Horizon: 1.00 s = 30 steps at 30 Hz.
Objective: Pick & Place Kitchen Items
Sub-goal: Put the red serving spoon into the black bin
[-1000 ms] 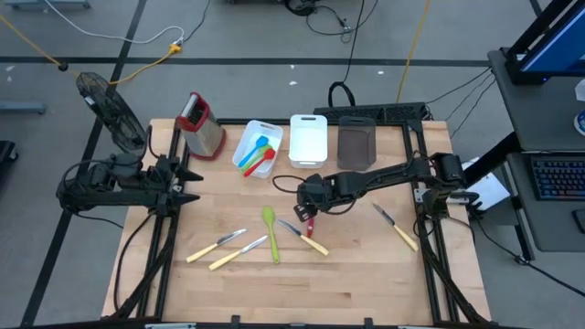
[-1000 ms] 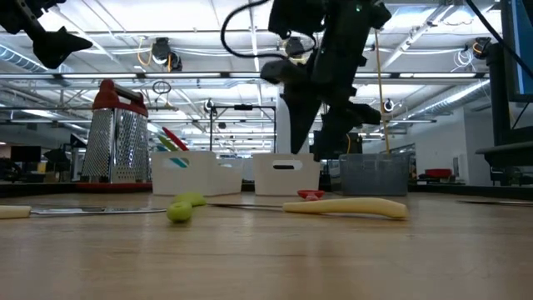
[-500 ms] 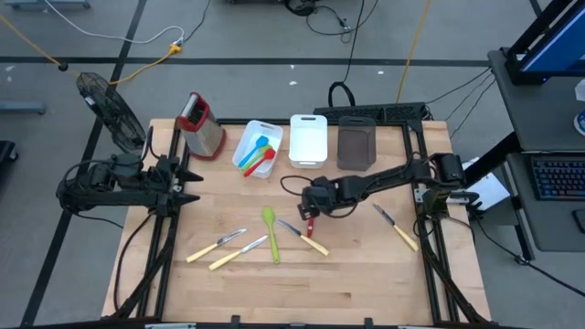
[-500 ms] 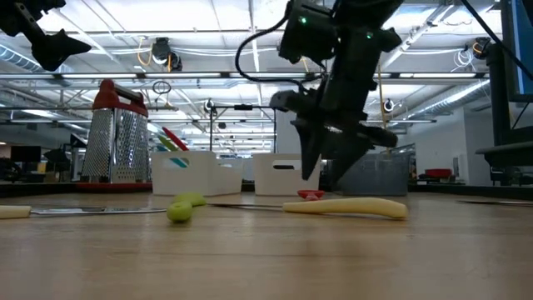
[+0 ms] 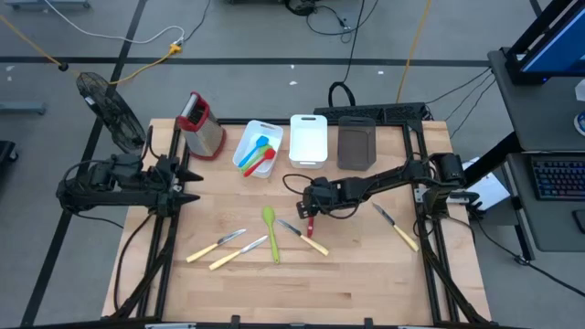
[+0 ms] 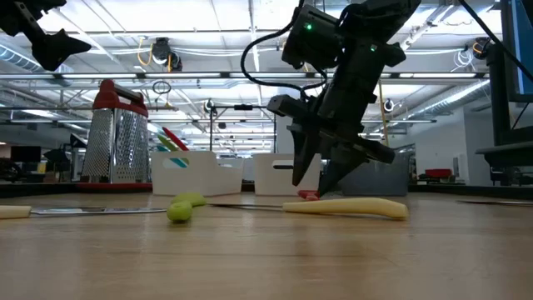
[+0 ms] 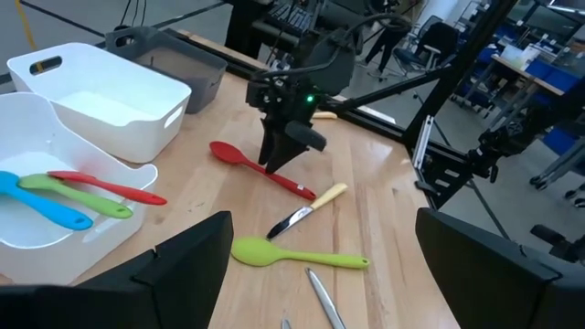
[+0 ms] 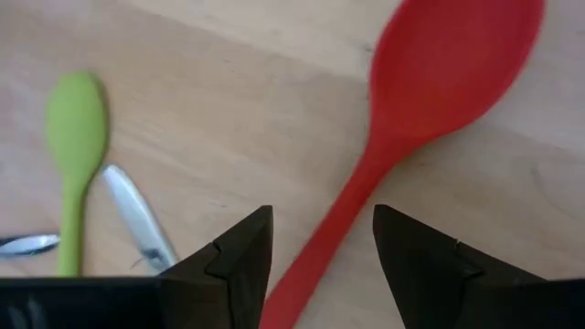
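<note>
Reaching over mid-worktop [image 5: 366, 274], right pincer [image 5: 310, 216] hanging low with fingers apart astride the red spoon [image 8: 430, 119] handle, spoon lying flat beside a yellow-handled knife [image 5: 304, 238] and green spoon [image 5: 271, 230], left pincer [image 5: 187, 182] waiting at the left edge, fingers apart.

On the counter [image 5: 366, 274] we see three bins along the far edge, with the grater [image 5: 201, 125] to their left. Utensils lie in the leftmost bin [image 5: 259, 148]. In front, two knives [image 5: 228, 249] lie at the left, a spoon [image 5: 271, 230] and a knife [image 5: 304, 238] mid-counter, another knife [image 5: 395, 227] far right. The right gripper [image 5: 309, 212] sits over a spoon [image 7: 260, 169] behind the middle knife; the left gripper [image 5: 187, 183] waits at the left edge.
</note>
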{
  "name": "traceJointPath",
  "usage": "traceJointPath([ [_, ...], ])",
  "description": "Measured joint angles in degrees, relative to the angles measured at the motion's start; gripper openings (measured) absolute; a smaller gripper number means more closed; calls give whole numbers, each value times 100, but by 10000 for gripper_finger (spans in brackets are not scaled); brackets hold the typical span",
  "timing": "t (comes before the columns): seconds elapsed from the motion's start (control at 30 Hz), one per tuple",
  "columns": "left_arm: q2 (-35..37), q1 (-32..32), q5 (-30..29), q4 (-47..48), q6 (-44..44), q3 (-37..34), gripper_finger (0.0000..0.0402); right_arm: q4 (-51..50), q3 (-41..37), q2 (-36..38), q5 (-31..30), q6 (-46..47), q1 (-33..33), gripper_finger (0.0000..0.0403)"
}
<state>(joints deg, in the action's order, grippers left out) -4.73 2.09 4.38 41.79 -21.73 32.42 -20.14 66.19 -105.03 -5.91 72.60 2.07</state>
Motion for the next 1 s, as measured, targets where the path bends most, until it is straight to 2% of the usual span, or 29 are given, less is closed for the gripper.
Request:
traceJointPath([
  [0.23,-2,2,0,-172,2,0,351,499,95,-724,280,24,-88,182],
  [0.47,-2,2,0,-159,-76,-2,351,-260,199,-1087,306,160,-91,172],
  [0.77,-2,1,6,-168,-105,-2,351,-565,192,-1087,119,85,-29,117],
  [1.0,-2,2,11,-168,-103,-2,351,-1069,195,-1087,-282,105,132,42],
])
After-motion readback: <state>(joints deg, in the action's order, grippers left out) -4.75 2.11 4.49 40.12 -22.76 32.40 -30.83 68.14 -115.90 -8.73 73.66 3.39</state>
